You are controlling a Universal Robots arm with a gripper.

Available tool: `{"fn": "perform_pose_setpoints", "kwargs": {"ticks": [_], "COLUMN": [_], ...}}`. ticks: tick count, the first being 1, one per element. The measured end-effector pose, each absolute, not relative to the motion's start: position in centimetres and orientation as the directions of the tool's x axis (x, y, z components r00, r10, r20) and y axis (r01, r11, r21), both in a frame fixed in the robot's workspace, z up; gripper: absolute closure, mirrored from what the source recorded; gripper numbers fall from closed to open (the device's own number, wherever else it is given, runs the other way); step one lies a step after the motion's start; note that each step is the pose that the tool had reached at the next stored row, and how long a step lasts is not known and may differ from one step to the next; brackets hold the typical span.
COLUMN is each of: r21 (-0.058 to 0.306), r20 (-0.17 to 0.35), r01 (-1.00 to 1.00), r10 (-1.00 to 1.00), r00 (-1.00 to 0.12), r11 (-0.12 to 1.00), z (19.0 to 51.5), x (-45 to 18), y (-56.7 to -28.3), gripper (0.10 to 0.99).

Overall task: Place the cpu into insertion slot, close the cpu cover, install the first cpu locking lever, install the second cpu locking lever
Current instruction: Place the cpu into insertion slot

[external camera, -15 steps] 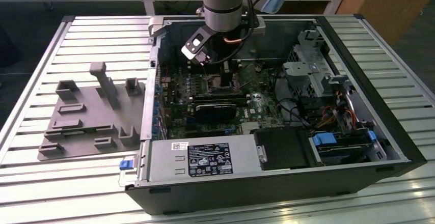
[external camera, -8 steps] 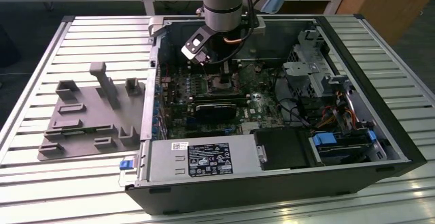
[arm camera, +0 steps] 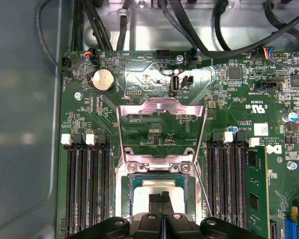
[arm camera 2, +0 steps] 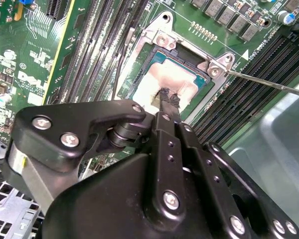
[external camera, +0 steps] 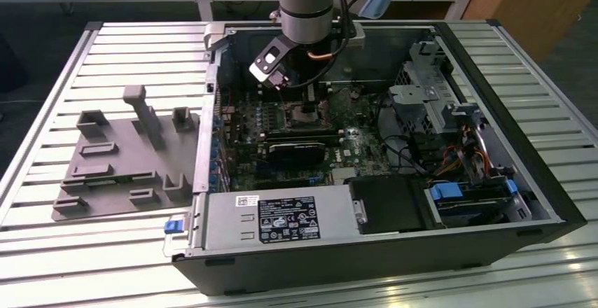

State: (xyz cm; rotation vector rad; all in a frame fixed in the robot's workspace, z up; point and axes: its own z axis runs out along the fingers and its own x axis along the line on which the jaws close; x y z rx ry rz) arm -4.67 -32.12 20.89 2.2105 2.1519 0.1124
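Reaching down into the open case (external camera: 374,266), the arm sets its end effector (arm camera 2: 167,97) over the slot (arm camera 2: 158,31). Its fingers are pressed together with no gap, tips on or just above the cpu's top; I cannot tell whether they touch. The cpu (arm camera 2: 177,79) lies flat inside the slot, its edges framed by the silvery rim. The cover (arm camera: 162,106) is swung open off the slot, hinged along one edge, with green board showing through its window. A thin lever (arm camera 2: 269,84) juts free from one corner of the slot. Memory slots (arm camera: 87,189) crowd both flanks, and a black card (external camera: 299,150) sits just near of the slot in the exterior view. Outside the case, at the exterior view's left, a grey fixture (external camera: 122,168) lies on the slatted tabletop (external camera: 56,266).
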Motion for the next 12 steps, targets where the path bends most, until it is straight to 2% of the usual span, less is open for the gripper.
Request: {"fn": "perform_pose_setpoints", "kwargs": {"ticks": [12], "r21": [0.09], "r20": [0.014], "r01": [0.996], "r10": [1.0], "r00": [0.026], "r11": [-0.027], "z": [22.4], "x": [-4.7], "y": [-32.1], "gripper": [0.98]}}
